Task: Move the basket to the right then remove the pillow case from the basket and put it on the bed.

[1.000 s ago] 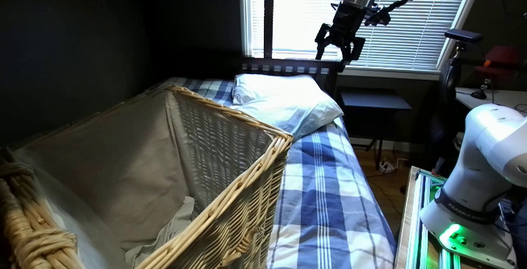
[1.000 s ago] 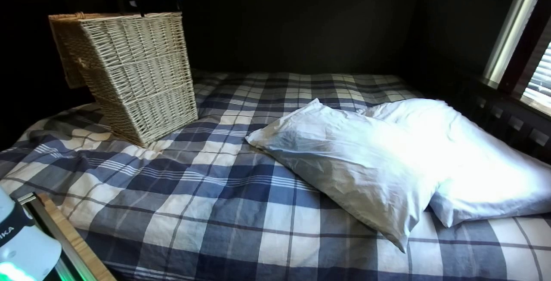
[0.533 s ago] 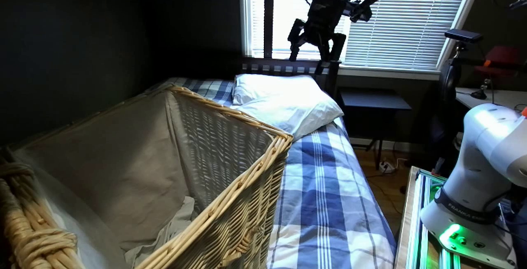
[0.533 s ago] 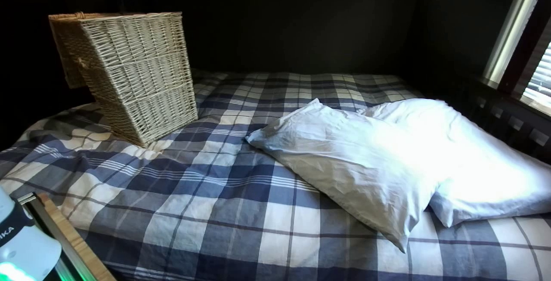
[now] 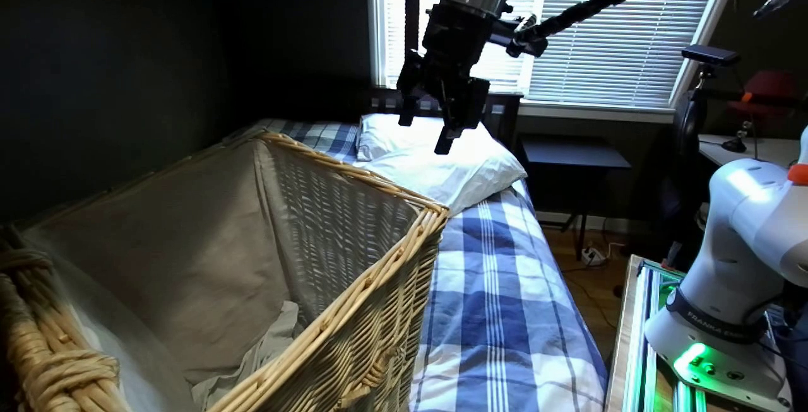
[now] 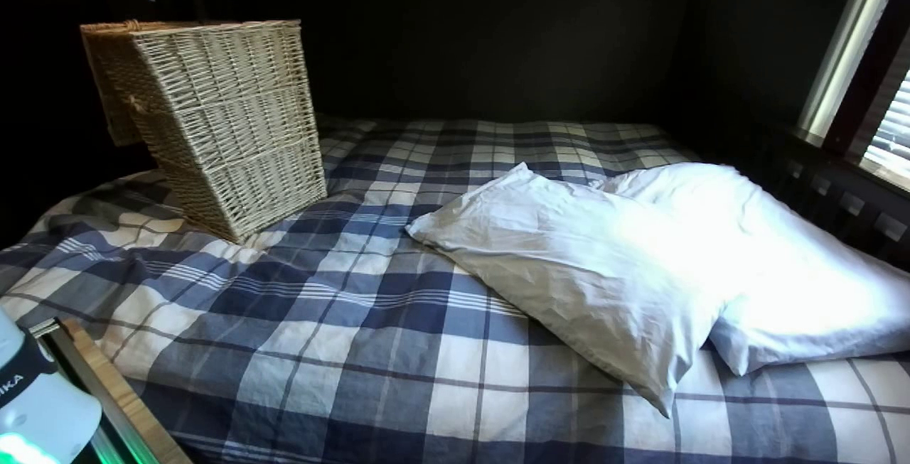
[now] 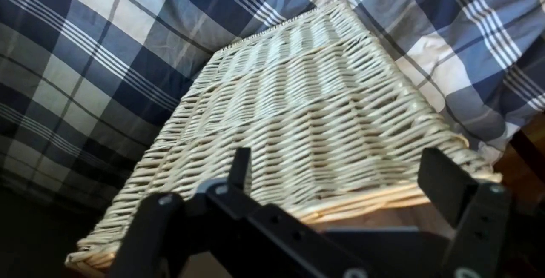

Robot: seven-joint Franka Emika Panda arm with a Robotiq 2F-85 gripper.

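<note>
The wrist view has the gripper blurred along the bottom, fingers spread apart, masking part of the basket, its pale wicker narrowing toward the top. In an exterior view the braided rim partly hides a crumpled grey cloth inside, lower left. In an exterior view the basket stands left on the rumpled plaid bed, shadow nearly swallowing the gripper at upper left.
</note>
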